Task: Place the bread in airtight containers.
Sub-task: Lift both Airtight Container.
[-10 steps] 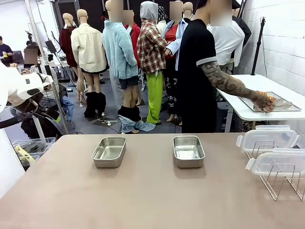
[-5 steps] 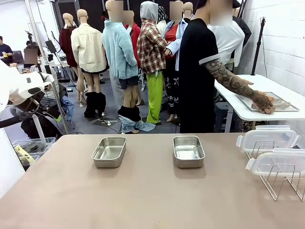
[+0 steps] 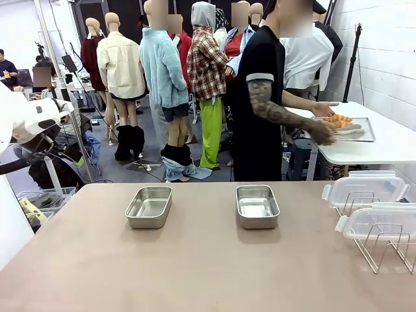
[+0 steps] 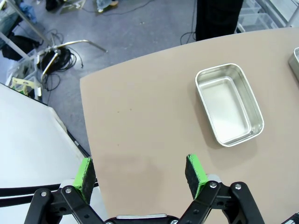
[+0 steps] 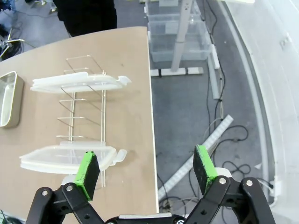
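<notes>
2 empty tins (image 3: 149,207) (image 3: 257,206); croissants (image 3: 338,120) sit apart on the tray (image 3: 364,130) at the person's hand.
Left pincer (image 4: 140,170) and right pincer (image 5: 147,170) gape wide, holding nothing; a tipped tray could spill croissants short of the surface (image 3: 195,273).

The left gripper (image 4: 140,171), above the table's (image 4: 140,116) left edge, has two black fingers, each tipped with a bright green pad (image 4: 85,172). The fingers are built of flat black links joined by round silver pins. The right gripper (image 5: 146,166), past that table's right-hand end, is the same make: black linkage, silver pivot pins, green pads. In the front view the left arm (image 3: 29,120) is a rounded white shell off the table's left end, with a dark joint and black cables beneath it. The person (image 3: 260,110) beyond the table's far edge wears a black short-sleeved T-shirt whose sleeve ends in a pale grey band, and dark trousers. A dense tattoo runs down the forearm.
</notes>
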`<state>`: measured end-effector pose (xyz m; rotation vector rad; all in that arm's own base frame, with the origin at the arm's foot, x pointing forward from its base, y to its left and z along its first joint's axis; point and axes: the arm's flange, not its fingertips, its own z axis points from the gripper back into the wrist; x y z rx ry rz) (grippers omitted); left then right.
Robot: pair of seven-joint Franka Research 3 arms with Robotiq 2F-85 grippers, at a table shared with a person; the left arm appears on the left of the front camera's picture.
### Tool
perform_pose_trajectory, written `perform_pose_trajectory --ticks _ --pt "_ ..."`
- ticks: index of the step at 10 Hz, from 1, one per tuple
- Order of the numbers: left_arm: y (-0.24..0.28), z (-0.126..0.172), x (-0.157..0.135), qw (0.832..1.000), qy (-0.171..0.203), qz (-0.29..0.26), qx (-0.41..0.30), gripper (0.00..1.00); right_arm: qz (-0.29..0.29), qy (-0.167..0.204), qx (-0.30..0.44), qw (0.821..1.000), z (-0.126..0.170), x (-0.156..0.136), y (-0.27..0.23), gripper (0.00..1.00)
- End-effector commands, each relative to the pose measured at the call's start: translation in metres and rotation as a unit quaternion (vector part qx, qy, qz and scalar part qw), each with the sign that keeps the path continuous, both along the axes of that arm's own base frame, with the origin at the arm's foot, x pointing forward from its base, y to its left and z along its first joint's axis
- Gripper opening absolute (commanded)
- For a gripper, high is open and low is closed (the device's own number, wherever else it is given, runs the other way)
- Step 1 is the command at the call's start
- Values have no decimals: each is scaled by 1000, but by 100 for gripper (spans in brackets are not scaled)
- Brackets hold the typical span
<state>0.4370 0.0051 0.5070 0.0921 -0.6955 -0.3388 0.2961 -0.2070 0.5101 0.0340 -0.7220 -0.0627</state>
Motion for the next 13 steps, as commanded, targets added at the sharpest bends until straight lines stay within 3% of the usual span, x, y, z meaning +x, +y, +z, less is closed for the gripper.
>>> perform_pose_trajectory --ticks 1,13 --pt "3 0 -3 1000 0 1 4 100 1 1 5 1000 -2 0 0 100" --pt "3 0 -3 1000 0 1 4 100 1 1 5 1000 -2 0 0 100"
